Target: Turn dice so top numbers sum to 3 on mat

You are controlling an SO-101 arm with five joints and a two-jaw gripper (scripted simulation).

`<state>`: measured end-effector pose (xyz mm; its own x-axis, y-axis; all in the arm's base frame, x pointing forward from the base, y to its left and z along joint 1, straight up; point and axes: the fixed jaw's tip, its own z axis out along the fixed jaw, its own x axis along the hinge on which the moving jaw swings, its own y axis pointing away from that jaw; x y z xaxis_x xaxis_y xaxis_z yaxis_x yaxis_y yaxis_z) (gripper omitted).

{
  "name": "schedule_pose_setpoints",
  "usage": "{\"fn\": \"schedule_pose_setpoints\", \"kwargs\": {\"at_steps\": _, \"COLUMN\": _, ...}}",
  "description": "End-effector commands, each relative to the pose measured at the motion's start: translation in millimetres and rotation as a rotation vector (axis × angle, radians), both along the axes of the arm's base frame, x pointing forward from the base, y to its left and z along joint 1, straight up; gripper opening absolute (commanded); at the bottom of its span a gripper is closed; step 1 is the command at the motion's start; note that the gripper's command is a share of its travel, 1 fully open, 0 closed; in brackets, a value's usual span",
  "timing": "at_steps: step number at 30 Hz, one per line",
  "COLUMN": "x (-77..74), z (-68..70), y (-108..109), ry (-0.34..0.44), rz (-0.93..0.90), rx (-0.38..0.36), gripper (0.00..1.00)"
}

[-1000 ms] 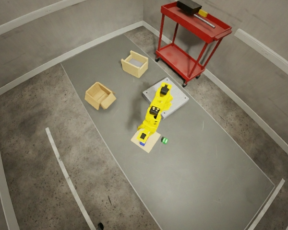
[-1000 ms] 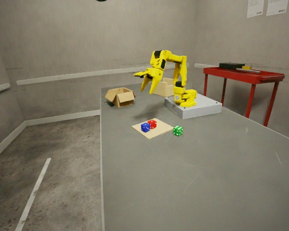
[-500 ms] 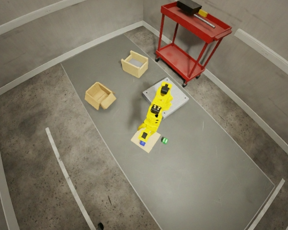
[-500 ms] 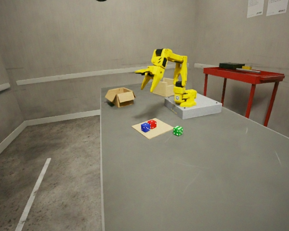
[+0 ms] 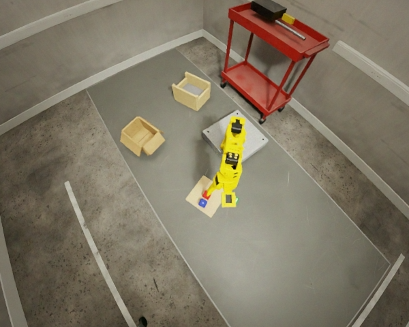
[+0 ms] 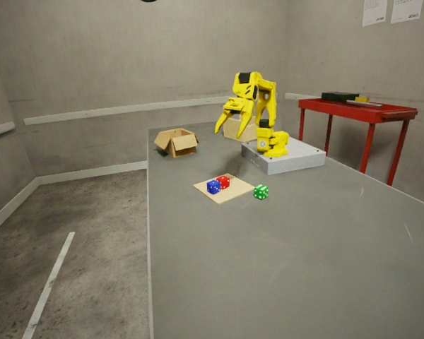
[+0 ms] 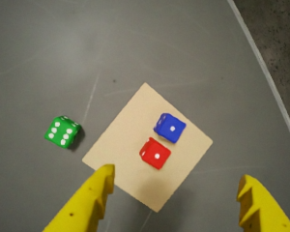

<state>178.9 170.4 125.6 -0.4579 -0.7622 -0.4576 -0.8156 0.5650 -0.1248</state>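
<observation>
Below my partly open, empty end effector point(image 5: 217, 197) point(image 6: 227, 135) point(image 7: 175, 186), 2 dice seemingly show 1s on the mat point(image 5: 198, 193) point(image 6: 221, 198) point(image 7: 121, 145); the green die point(image 5: 236, 199) point(image 6: 261, 191) point(image 7: 63, 131) still needs turning and placing.

Bright yellow arm point(image 5: 233, 140) point(image 6: 267, 109) — black blocky motors — tapered, notched jaws point(image 6: 231, 128).

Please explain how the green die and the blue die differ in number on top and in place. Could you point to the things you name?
The green die point(image 6: 261, 191) point(image 7: 62, 131) has six pips on top, while the blue die point(image 5: 202, 203) point(image 6: 213, 187) point(image 7: 169, 128) has one. The green die sits off the mat point(image 5: 195, 197) point(image 6: 219, 199) point(image 7: 118, 130), beside it, whereas the blue die sits fully on it. Both lie flat, and neither is between the fingers.
</observation>
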Motion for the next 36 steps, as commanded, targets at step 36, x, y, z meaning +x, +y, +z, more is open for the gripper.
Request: {"fn": "schedule_pose_setpoints", "kwargs": {"at_steps": 36, "x": -72.5, "z": -31.6, "y": 41.8, "ry": -0.213, "rz": 0.986, "rx": -0.248, "gripper": 0.35}}
